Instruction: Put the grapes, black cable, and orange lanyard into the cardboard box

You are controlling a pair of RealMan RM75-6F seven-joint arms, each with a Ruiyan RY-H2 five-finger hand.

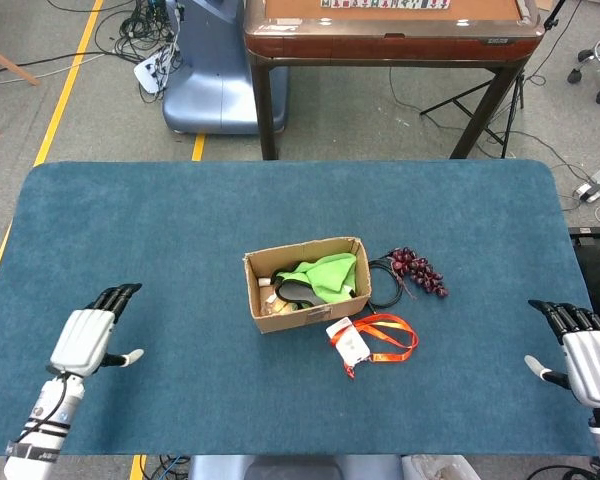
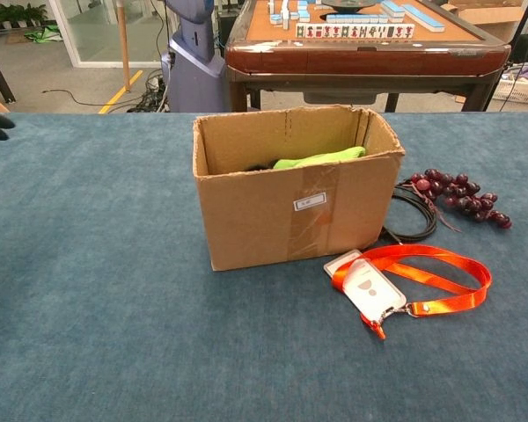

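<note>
Three things still wait outside the box, and none of them has gone in yet by the look of it.

Far on the left, the grey and black left hand (image 1: 92,330) hovers over the blue felt table (image 1: 140,230). Its fingers are stretched out and it holds nothing. It is well apart from everything it needs.

In the middle sits the open brown cardboard box (image 2: 295,215). A bright green cloth thing (image 1: 330,275) already lies inside and takes up a lot of room. That could be a problem: new things may sit on top and slide back out.

Just in front of the box, to its right, lies the flat orange lanyard (image 2: 436,277) with a white card holder (image 2: 368,286). It is thin and floppy, so fingers may slip off it or only lift one end.

Right beside the box lies the coiled thin black cable (image 2: 415,211), touching the box wall or very near it. A hand reaching for it might bump the box and push it away. The coil could also come loose and hang over the edge.

Next to the cable is the bunch of dark purple grapes (image 2: 462,195). It seems to touch the cable, so lifting one may drag the other. A hard squeeze could pull grapes off.

Far on the right, the grey and black right hand (image 1: 585,350) is also spread out and holds nothing. I think it is the closer one for these three things.
</note>
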